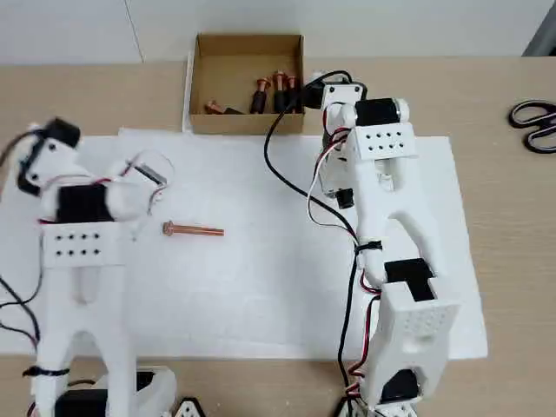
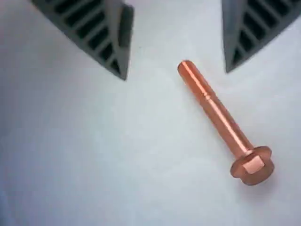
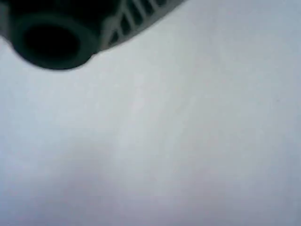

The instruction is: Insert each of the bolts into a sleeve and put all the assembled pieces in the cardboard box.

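Bolt (image 1: 193, 230) is lying flat on the white mat (image 1: 261, 295), left of the middle, head end towards the left arm (image 1: 82, 234). It's loose, nothing is gripping it. From the left wrist cam the left fingers (image 2: 101, 40) are spread wide apart, one on each side of the plain tip of the shank. The tip sits in the gap without touching either finger, and the flanged hex head points away from them. It's copper coloured and looks clean.

The right arm (image 1: 387, 200) runs up the right side of the mat, and its top end is near the right corner of the box (image 1: 248, 45). In its wrist cam the right fingers (image 3: 136, 16) are clamped on a black sleeve (image 3: 51, 42). I can see one ribbed finger pressed against its side, and the sleeve's open bore faces the camera. Under it there's just white mat, and the sleeve looks like it's held off the mat rather than resting on it.

The box sits on the surface at the far edge of the mat, about the middle. A few pieces (image 1: 280, 91) are in there, copper bolts poking out of black sleeves, bunched along the near wall and towards the right side. I can't get an exact count from up here.

A pair of scissors (image 1: 534, 126) is lying on the bare surface way off to the right, well apart from everything else.
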